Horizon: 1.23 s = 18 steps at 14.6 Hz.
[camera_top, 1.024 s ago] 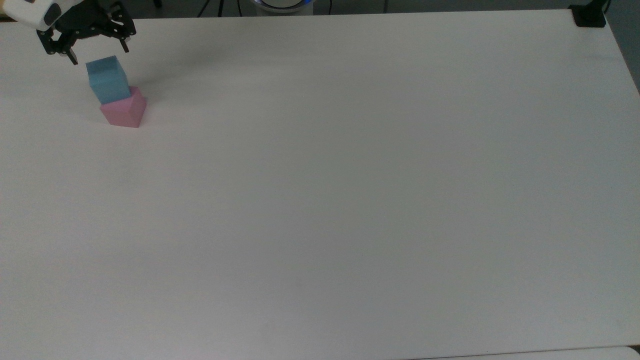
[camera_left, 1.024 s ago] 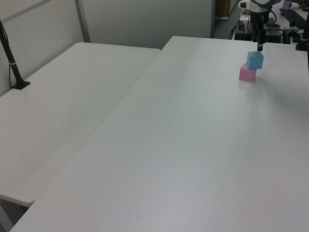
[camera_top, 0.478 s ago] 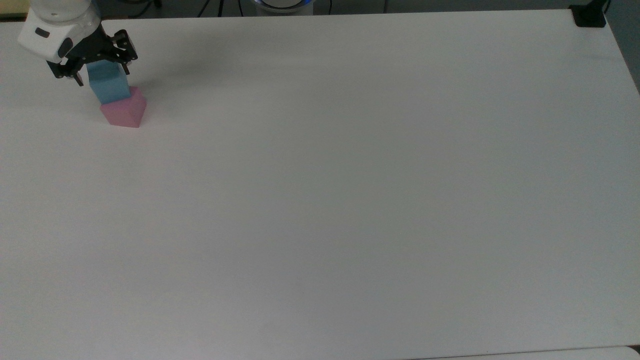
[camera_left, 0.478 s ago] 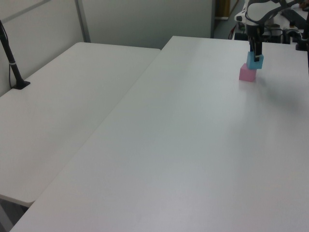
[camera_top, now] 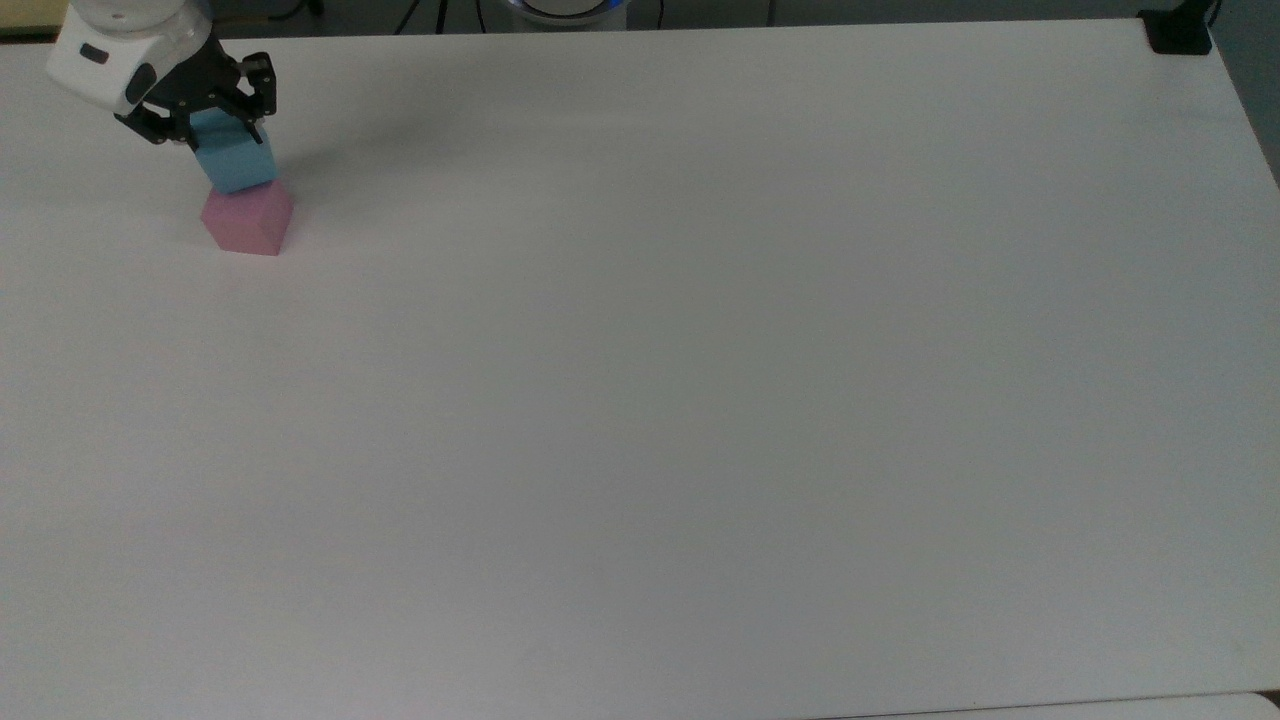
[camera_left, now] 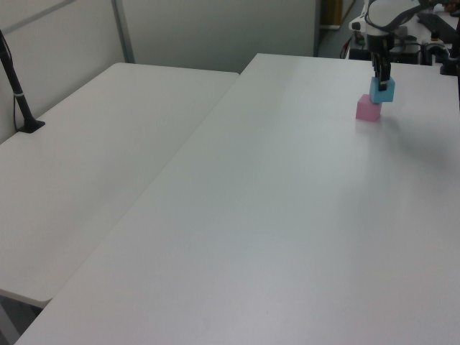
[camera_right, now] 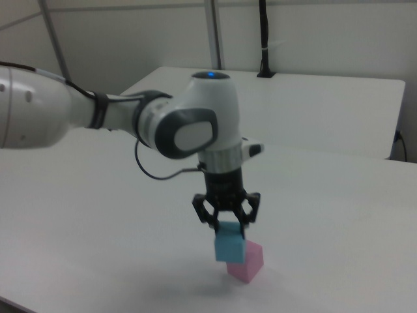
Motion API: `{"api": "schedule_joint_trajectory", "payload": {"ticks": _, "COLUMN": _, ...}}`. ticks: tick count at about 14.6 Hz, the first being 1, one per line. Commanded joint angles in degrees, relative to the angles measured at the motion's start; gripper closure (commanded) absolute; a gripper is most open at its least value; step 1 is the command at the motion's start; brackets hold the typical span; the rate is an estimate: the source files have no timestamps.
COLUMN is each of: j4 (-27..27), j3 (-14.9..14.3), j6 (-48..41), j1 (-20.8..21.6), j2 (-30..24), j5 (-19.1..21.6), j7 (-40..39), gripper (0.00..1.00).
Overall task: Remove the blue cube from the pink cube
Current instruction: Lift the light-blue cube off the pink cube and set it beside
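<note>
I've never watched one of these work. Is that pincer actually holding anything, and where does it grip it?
Yes: the pincer is shut on the blue cube, gripping its upper part on two opposite sides. The cube hangs just above the pink cube.

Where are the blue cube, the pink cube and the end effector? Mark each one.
blue cube (camera_right: 229, 248): right view, its front face.
pink cube (camera_top: 246, 224): top view, its near side face.
end effector (camera_right: 227, 222): right view, midway between its fingertips, at the blue cube's top.
</note>
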Motion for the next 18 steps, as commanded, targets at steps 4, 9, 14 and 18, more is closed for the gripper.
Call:
{"api": "schedule_joint_trajectory", "payload": {"ticks": 4, "j4": -1.18, "j3": 13.83, "j6": -7.16, "j1": 4.29, "j2": -5.92, "j5": -0.24, "j7": 27.07, "gripper": 0.82}}
{"api": "schedule_joint_trajectory", "payload": {"ticks": 9, "j4": -3.72, "j3": 25.37, "j6": -9.28, "j1": 4.46, "j2": -5.66, "j5": -0.94, "j7": 40.54, "gripper": 0.80}}
{"api": "schedule_joint_trajectory", "payload": {"ticks": 14, "j4": -10.92, "j3": 28.01, "j6": -1.39, "j1": 5.17, "j2": -4.69, "j5": -5.24, "j7": 42.99, "gripper": 0.66}}
{"api": "schedule_joint_trajectory", "payload": {"ticks": 18, "j4": -11.29, "j3": 28.89, "j6": -0.22, "j1": 6.05, "j2": -2.06, "j5": -6.48, "j7": 46.26, "gripper": 0.36}}
